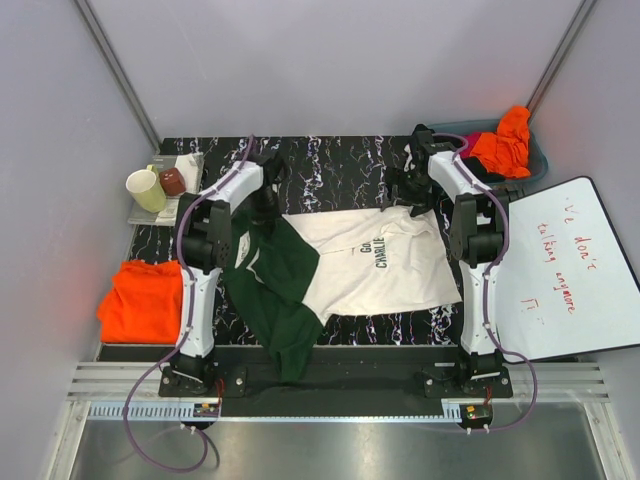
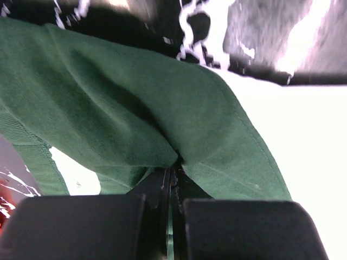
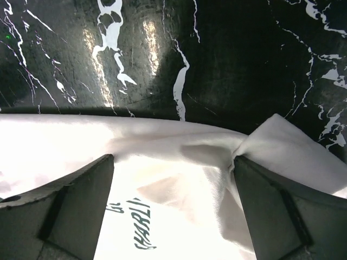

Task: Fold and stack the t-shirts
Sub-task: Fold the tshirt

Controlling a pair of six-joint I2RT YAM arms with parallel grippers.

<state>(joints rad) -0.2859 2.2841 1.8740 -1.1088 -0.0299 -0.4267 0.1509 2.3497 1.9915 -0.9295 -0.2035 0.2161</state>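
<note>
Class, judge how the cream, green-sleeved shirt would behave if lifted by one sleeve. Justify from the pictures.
The cream shirt is probably floppy: its green sleeve bunches where the left gripper pinches it and drapes over the table edge. Likely light; it may slide on the glossy marble.

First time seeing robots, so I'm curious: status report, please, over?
Left tool shut on green sleeve. Right tool open over cream t-shirt, far edge. Shirt spread out, not yet folded. Nothing on it.
</note>
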